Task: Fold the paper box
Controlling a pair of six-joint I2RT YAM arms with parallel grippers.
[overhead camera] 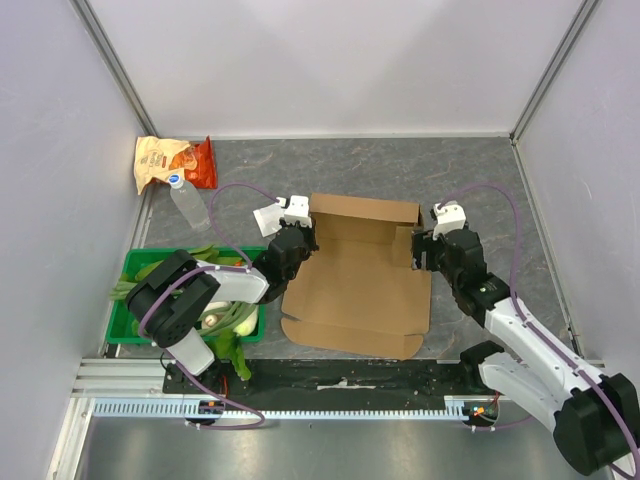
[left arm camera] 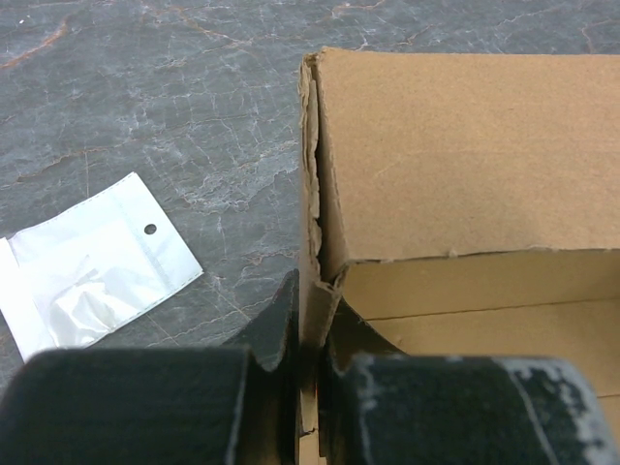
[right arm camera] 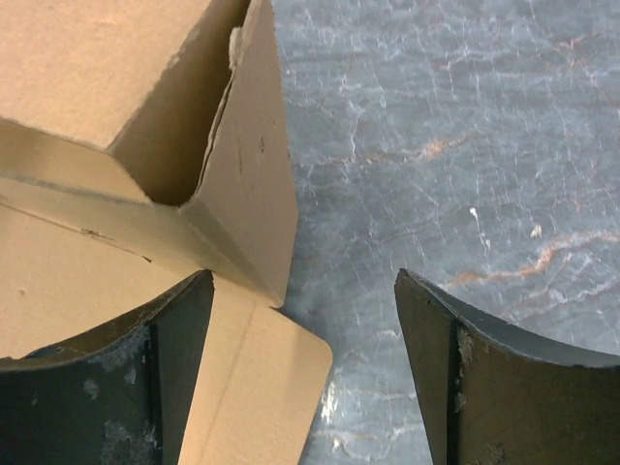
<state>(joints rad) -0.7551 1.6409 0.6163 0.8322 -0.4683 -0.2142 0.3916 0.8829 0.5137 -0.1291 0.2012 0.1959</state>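
Observation:
The paper box lies mid-table, brown and unprinted. Its back wall stands up and its wide lid panel lies flat toward the near edge. My left gripper is at the back left corner. In the left wrist view it is shut on the box's upright left side wall. My right gripper is at the back right corner, open. In the right wrist view its jaws stand wide apart. The raised right side flap and a rounded tab lie just inside the left finger, and bare table fills the remaining gap.
A green crate of vegetables sits at the near left beside the left arm. A snack bag and a plastic bottle lie at the back left. A small white pouch rests left of the box. Walls close in three sides.

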